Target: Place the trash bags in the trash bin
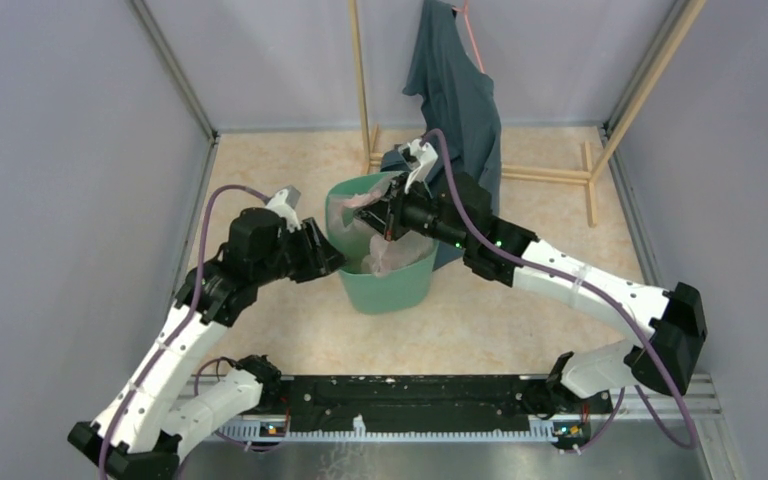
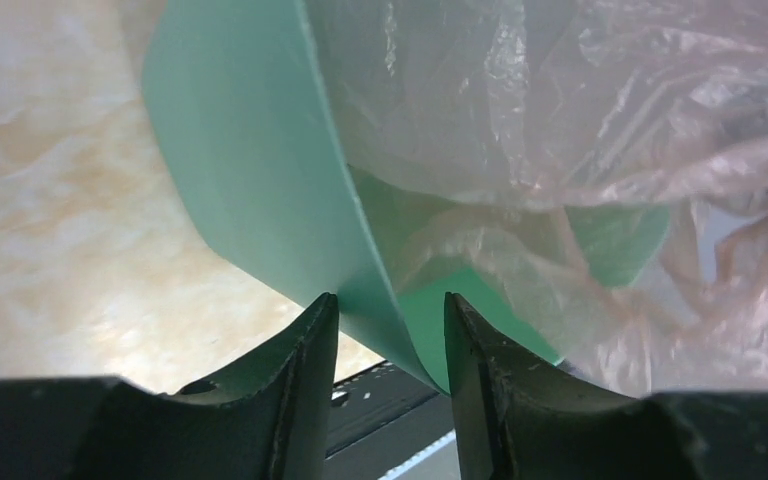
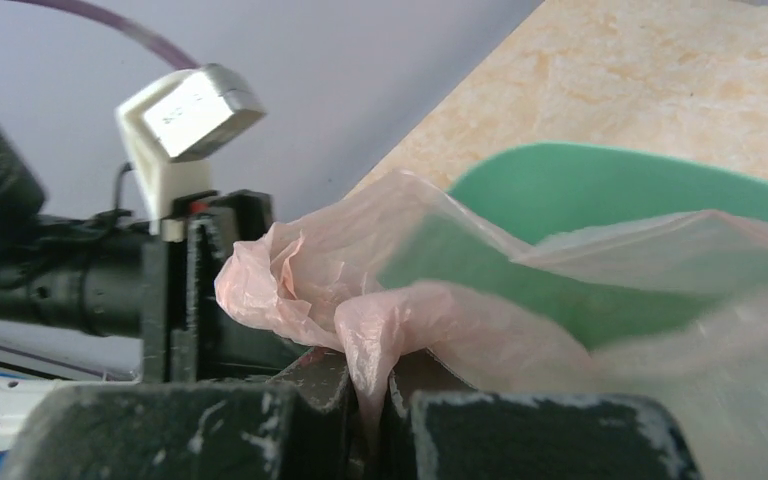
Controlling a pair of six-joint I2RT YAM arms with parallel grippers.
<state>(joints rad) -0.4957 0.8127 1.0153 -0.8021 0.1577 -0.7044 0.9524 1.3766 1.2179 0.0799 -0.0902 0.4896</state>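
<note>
Two grippers at one bin: film pinched above the mouth

Two end effectors meet at the mint-green trash bin [image 1: 385,288], which stands upright at the centre of the overhead view on the beige marbled tabletop [image 1: 260,170].

Right gripper [image 3: 370,385]: the fingers are closed down on a twisted fold of the pale pink trash bag [image 3: 290,280], with no gap visible between them in the right wrist view. From that pinch the film fans toward the right of the frame, across the bin's opening. In the overhead view this gripper sits over the upper right part of the rim. Most of the film lies below it, inside the bin, and one fold lies at the upper left rim.

Left gripper [image 2: 390,300]: the fingers are set apart astride the bin's left wall, one outside and one inside. Whether they actually press on the wall cannot be told.

Judged relation for the coming move: the bag hangs from the right gripper with its length running down into the mouth. The right arm, which holds the bag, is therefore placed to lower or release it. The left arm appears only to steady the bin.

A dark teal garment [image 1: 460,90] hangs on a wooden rack [image 1: 358,70] behind the bin and is no part of the task.
</note>
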